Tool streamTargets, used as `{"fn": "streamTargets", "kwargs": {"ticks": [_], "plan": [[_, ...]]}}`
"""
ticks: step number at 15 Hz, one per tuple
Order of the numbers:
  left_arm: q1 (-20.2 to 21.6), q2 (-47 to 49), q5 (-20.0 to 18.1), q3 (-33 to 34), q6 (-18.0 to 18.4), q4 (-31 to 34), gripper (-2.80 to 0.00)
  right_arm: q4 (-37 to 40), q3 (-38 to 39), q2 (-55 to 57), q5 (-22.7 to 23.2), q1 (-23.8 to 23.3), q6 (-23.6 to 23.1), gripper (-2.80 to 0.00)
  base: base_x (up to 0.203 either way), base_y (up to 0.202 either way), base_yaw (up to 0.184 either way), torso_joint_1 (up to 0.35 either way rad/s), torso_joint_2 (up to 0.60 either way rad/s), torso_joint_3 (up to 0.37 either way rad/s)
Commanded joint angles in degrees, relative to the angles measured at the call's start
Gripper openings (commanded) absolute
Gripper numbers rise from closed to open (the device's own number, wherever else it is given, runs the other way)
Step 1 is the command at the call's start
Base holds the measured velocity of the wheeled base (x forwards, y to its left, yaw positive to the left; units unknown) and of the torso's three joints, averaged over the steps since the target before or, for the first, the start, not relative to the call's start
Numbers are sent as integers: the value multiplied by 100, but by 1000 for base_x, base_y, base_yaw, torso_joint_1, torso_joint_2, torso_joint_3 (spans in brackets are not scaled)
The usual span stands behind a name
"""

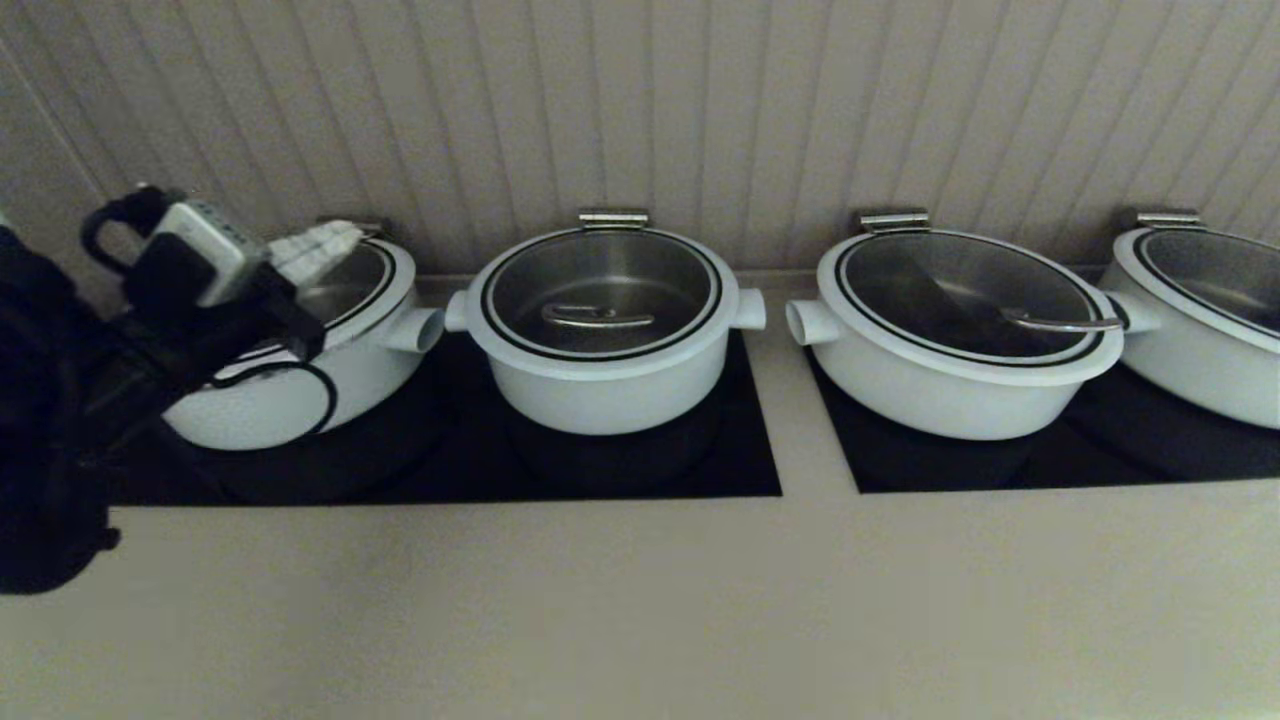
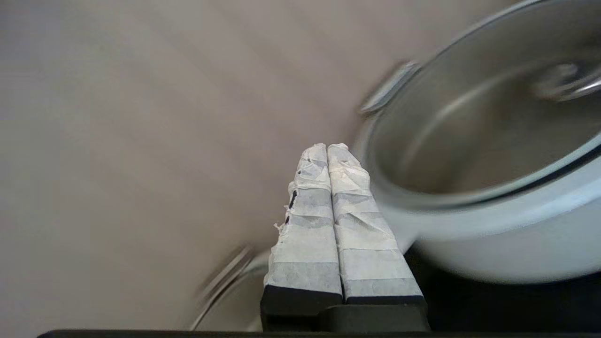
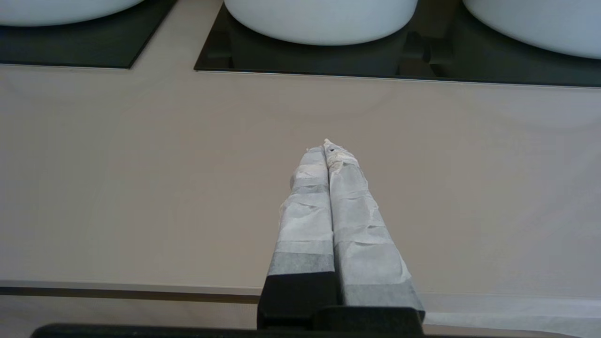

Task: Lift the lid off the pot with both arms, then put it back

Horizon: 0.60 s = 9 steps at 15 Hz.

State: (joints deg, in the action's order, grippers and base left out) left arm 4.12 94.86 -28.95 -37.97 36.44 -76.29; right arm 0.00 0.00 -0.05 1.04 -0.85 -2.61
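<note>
The pot [image 1: 600, 385], small, deep and white, stands in the middle on a black cooktop [image 1: 740, 450]. The glass lid [image 1: 600, 275] sits closed on it, its steel bar handle [image 1: 597, 318] across the centre. My left gripper [image 1: 350, 238] is shut and empty, held above the neighbouring pot to the left, apart from the lid. In the left wrist view the shut left gripper [image 2: 327, 146] is beside the blurred pot [image 2: 493, 234]. My right gripper [image 3: 326, 144] is shut and empty, low over the bare counter in front of the cooktops; it is outside the head view.
A wide white pot [image 1: 300, 390] lies under my left arm. Another wide lidded pot [image 1: 960, 380] stands right of the small pot, and one more [image 1: 1200, 340] at the far right. A ribbed wall [image 1: 700, 110] runs close behind. The beige counter [image 1: 640, 600] stretches in front.
</note>
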Motion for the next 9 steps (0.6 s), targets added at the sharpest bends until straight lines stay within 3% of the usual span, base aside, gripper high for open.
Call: {"fn": "streamTargets", "kwargs": {"ticks": [1,3,5,7,9], "plan": [[463,-1353,324,1222,-202,-32,-280,0,0,5,2,3,-3,-280,0,0,0,0,0,0],[688,-2186,1037,2658,-654,-19,-280,0,0,5,2,-3,-3,-280,0,0,0,0,0,0],[788,-3233,1655,3635,-1074,378,-280,0,0,5,2,6,-3,-280,0,0,0,0,0,0],[834,-4498,1929,3797,-1328,1499,-280,0,0,5,2,0,-3,-280,0,0,0,0,0,0],[855,-6168,2065,3797,-1462,3155,-280,0,0,13,2,5,-3,-280,0,0,0,0,0,0]]}}
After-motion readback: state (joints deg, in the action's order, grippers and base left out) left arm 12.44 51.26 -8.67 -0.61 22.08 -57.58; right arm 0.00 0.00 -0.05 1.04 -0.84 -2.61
